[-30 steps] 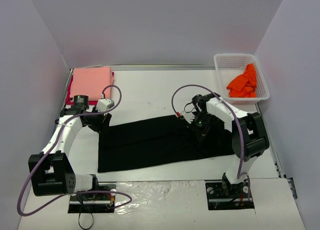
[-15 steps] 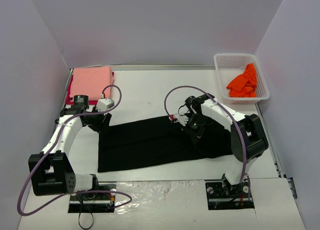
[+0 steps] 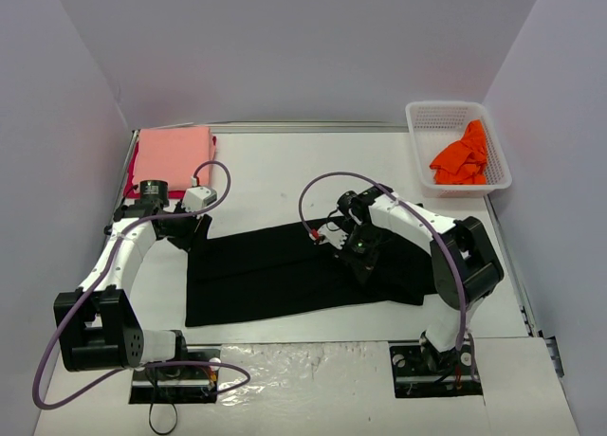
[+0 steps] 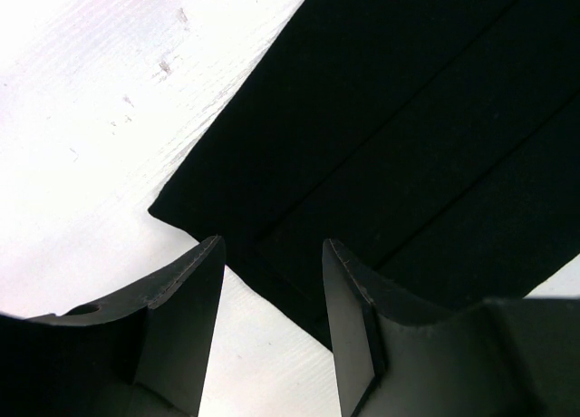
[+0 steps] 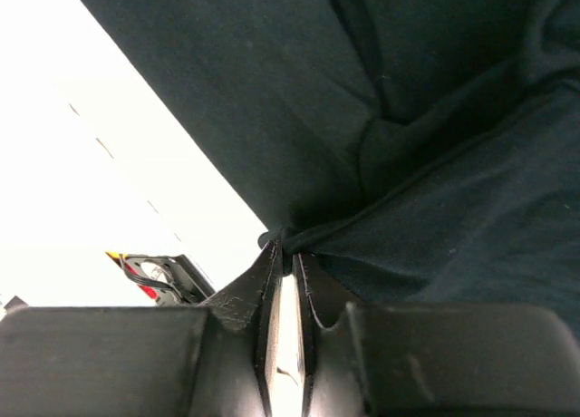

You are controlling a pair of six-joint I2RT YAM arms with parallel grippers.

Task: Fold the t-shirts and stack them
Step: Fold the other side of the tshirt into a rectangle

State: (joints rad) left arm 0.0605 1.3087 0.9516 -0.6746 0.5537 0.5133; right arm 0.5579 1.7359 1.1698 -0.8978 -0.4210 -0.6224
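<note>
From above: a salmon-pink t-shirt lies folded on a red t-shirt at the worktop's far left corner. An orange t-shirt waits crumpled in the basket at the far right corner. The black t-shirt stretches across the middle, seemingly half folded.

Left wrist: the left gripper stands spread over the black shirt's corner, holding nothing.

Right wrist: the right gripper pinches a bunched edge of black cloth.

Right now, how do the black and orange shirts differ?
The black shirt lies spread on the table; the orange shirt sits crumpled in the basket. The black shirt looks larger than the orange shirt. The right gripper pinches the black shirt; nothing holds the orange shirt. Both are plain cloth.
</note>
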